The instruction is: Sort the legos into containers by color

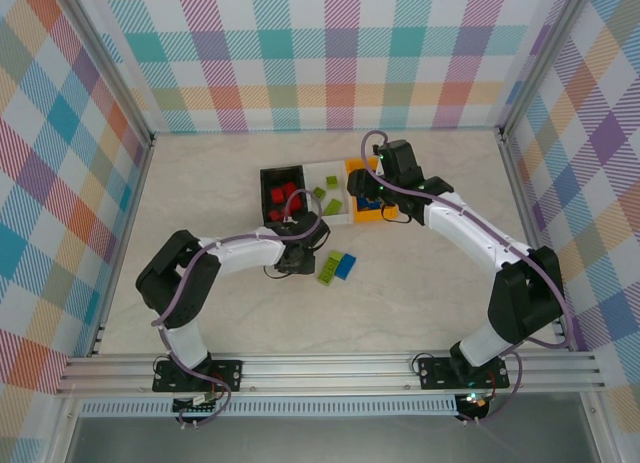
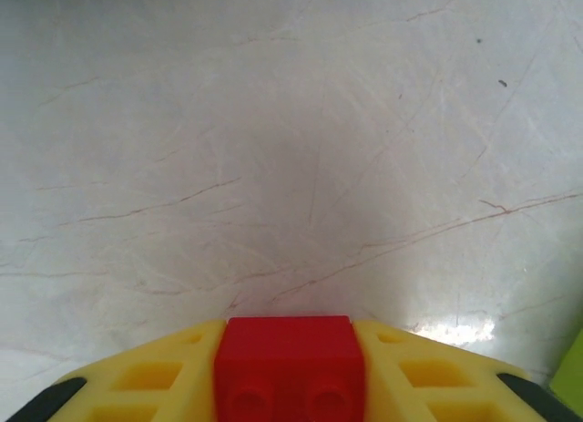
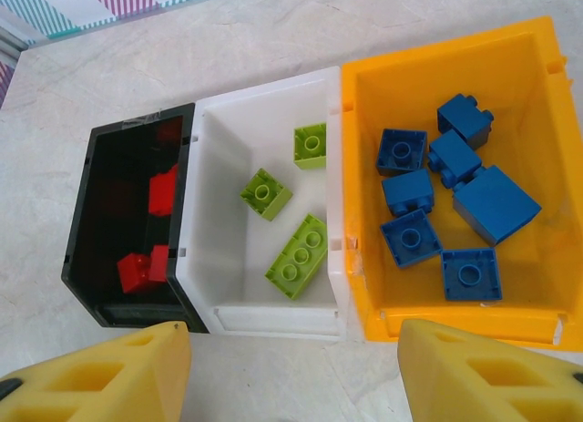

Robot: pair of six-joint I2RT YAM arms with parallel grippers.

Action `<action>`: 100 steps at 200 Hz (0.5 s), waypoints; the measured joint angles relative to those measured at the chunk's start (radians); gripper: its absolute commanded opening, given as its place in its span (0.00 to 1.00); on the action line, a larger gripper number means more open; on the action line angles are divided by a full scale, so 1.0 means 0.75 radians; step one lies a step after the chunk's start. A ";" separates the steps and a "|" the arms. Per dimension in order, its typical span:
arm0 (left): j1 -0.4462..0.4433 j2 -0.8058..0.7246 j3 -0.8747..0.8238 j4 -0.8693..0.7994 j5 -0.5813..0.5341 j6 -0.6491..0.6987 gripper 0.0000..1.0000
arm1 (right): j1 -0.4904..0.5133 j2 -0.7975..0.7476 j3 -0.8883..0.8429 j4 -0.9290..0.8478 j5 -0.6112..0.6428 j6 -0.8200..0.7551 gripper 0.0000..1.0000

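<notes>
1. One red plastic brick [image 2: 290, 354] is clamped in the left gripper [image 1: 298, 260], two studs facing the wrist camera, over the pale marbled table [image 2: 291, 149]; whether this brick is square or long cannot be told.
2. The black rectangular plastic bin [image 3: 137, 313] serves as the landmark; in the overhead view the left gripper hangs on the arm-base side of that bin, near it but apart; the bin therefore lies ahead of the held brick, away from the bases and a shade to the left.
3. Several red bricks [image 3: 162, 194] lie inside the black bin; the white plastic bin [image 3: 228, 258] touches its right side and holds three lime green bricks [image 3: 297, 249]; the orange-yellow plastic bin [image 3: 547, 267] stands one place further right and holds about seven blue bricks [image 3: 410, 237].
4. The right gripper [image 3: 293, 372] hovers above the orange-yellow bin, two places right of the black bin; its jaws are spread wide with nothing between them.
5. Two loose pieces, a long lime green brick [image 1: 328, 267] and a blue brick [image 1: 345, 266], lie side by side on the base side of the black bin and to its right; their long axes run parallel, slanting up toward the white bin.
6. The coming move is probably a short forward carry over the black bin's near wall; the left arm is the nearer and is loaded; carried low, the brick could clip that rim.
</notes>
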 measured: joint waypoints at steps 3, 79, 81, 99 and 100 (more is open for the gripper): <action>0.001 -0.015 0.000 -0.010 -0.004 0.000 0.38 | 0.000 -0.001 -0.001 0.000 -0.001 0.000 0.62; 0.214 -0.069 0.467 -0.138 -0.248 0.025 0.38 | 0.000 -0.026 -0.089 0.020 -0.010 0.024 0.62; 0.220 -0.059 0.481 -0.139 -0.254 0.026 0.38 | 0.000 -0.026 -0.090 0.020 -0.011 0.024 0.62; 0.254 0.059 0.591 -0.140 -0.302 0.025 0.38 | 0.000 -0.027 -0.098 0.020 -0.020 0.030 0.62; 0.255 0.064 0.595 -0.140 -0.304 0.025 0.38 | 0.000 -0.027 -0.098 0.020 -0.021 0.030 0.62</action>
